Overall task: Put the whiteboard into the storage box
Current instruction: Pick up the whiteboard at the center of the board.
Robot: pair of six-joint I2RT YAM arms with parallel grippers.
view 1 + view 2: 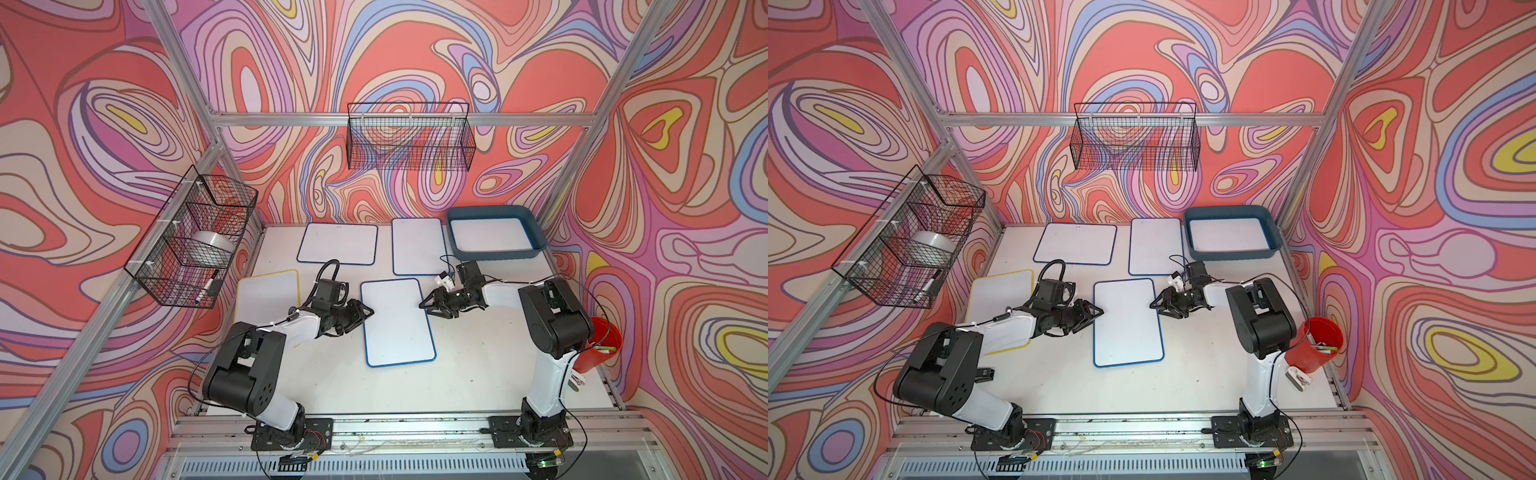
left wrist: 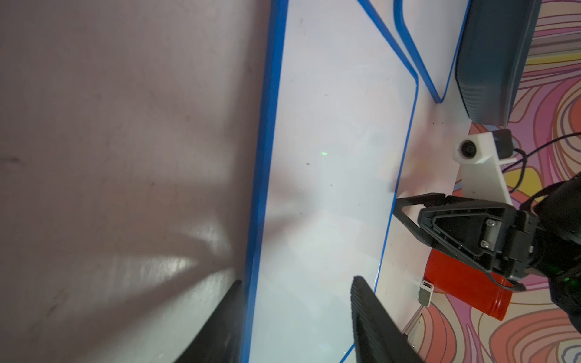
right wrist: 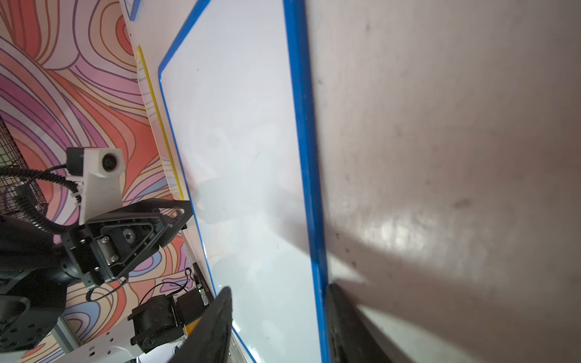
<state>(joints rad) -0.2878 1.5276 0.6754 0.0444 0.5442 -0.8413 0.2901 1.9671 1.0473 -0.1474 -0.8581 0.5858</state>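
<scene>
A blue-framed whiteboard (image 1: 397, 322) (image 1: 1127, 322) lies flat mid-table. My left gripper (image 1: 371, 311) (image 2: 297, 281) sits at its left long edge, open, one finger on the table beside the frame, the other over the white face (image 2: 330, 157). My right gripper (image 1: 422, 305) (image 3: 279, 287) stands open the same way astride the opposite edge of the board (image 3: 239, 141). The teal storage box (image 1: 540, 239) (image 1: 1225, 210) (image 2: 493, 63) stands at the back right corner; its inside shows white.
Two more blue-framed boards (image 1: 337, 243) (image 1: 419, 245) lie at the back, and a yellow-framed one (image 1: 268, 297) lies partly under the left arm. A red cup (image 1: 600, 345) with pens stands at the right edge. Wire baskets (image 1: 409, 137) (image 1: 191, 237) hang on the walls.
</scene>
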